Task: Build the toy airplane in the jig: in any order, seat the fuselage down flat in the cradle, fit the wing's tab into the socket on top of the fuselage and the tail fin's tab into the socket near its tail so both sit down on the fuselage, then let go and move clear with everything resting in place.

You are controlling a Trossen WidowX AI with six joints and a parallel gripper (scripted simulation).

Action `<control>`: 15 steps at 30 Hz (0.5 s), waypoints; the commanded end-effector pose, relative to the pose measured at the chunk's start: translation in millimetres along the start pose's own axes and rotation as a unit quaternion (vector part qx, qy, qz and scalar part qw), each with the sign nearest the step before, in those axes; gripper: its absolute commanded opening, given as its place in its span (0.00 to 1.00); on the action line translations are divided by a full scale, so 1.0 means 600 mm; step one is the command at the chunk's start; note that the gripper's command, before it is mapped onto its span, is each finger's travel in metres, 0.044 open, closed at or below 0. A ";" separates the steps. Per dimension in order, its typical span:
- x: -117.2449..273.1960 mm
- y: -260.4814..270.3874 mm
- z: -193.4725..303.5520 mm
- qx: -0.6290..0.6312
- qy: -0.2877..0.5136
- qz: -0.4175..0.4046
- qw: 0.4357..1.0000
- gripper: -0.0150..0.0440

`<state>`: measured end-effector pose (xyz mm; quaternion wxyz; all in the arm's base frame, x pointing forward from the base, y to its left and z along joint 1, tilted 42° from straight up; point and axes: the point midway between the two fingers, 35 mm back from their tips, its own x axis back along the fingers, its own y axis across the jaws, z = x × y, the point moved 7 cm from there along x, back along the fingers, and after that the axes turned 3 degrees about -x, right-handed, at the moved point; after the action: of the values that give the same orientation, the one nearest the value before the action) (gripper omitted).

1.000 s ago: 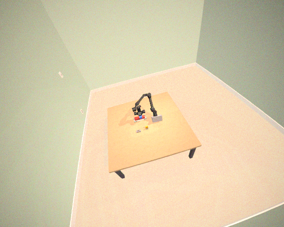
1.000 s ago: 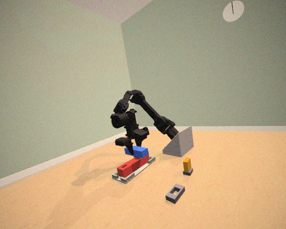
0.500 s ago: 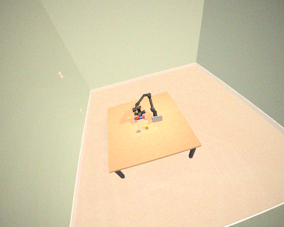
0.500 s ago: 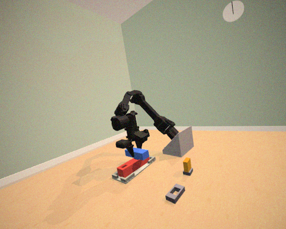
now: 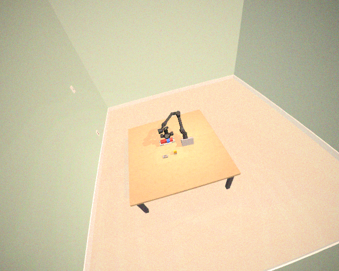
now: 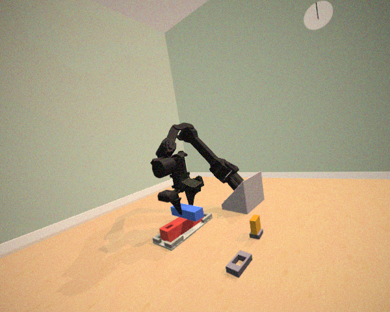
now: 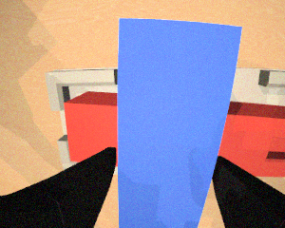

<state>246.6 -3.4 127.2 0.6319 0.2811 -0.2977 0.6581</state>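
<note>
The red fuselage (image 5: 163, 141) (image 6: 169, 232) (image 7: 92, 130) lies in the pale cradle (image 6: 175, 244) (image 7: 85, 77) and looks flat. The blue wing (image 5: 168, 140) (image 6: 188, 211) (image 7: 176, 95) lies crosswise over the middle of the fuselage and looks level and down on it. Its tab and socket are hidden beneath it. My gripper (image 6: 185, 208) (image 7: 163, 159) is open, with one finger on each side of the wing and very close to its sides. The orange tail fin (image 5: 174, 152) (image 6: 255, 224) stands upright in a small dark holder (image 6: 256, 234). The fuselage's tail socket shows uncovered.
An empty grey rectangular holder (image 5: 165, 156) (image 6: 233, 268) lies on the table (image 5: 175, 178) (image 6: 306, 268), near the fin's holder. The grey wedge-shaped arm base (image 5: 187, 141) (image 6: 253, 194) stands behind and to the right of the cradle.
</note>
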 end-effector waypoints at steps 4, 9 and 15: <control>0.000 0.000 0.000 0.000 0.000 0.000 1.000 1.00; 0.000 0.000 0.000 0.000 0.000 0.000 1.000 1.00; 0.058 -0.006 -0.003 0.001 -0.002 0.000 1.000 1.00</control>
<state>245.7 1.8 133.6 0.6359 0.2832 -0.2923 0.6558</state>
